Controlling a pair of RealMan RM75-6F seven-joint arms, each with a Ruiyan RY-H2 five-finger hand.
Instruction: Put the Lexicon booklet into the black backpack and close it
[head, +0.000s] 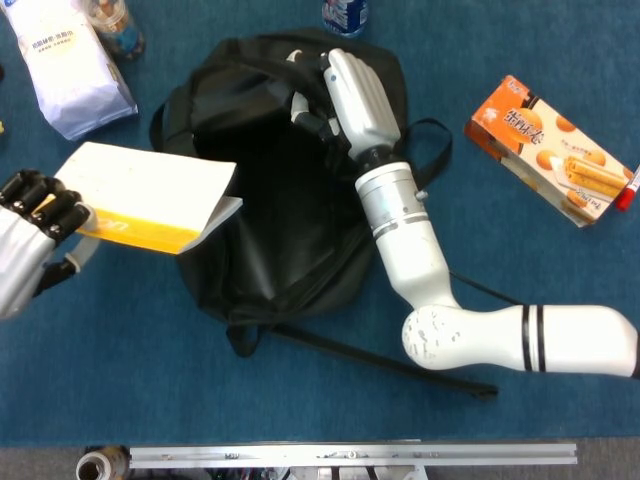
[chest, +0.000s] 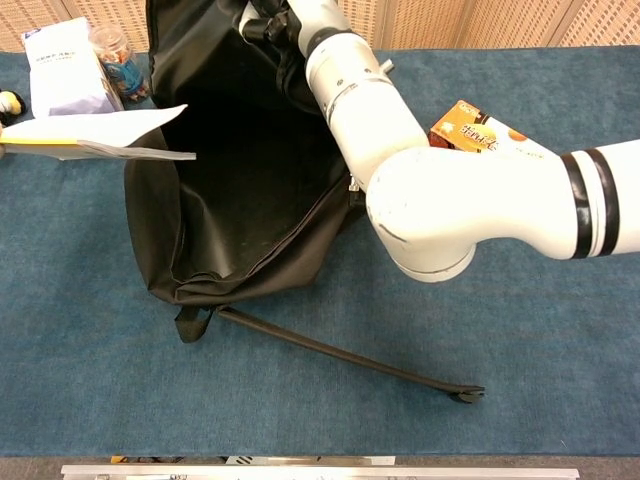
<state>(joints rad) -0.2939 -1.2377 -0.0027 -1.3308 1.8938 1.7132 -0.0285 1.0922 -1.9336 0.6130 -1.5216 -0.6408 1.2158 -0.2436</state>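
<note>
Left hand (head: 35, 215) grips the white, yellow-edged Lexicon booklet (head: 150, 195) near the bench's left edge, its long axis pointing right into the black fabric backpack (head: 260, 200), whose rim the right hand (head: 350, 90) holds raised.
</note>
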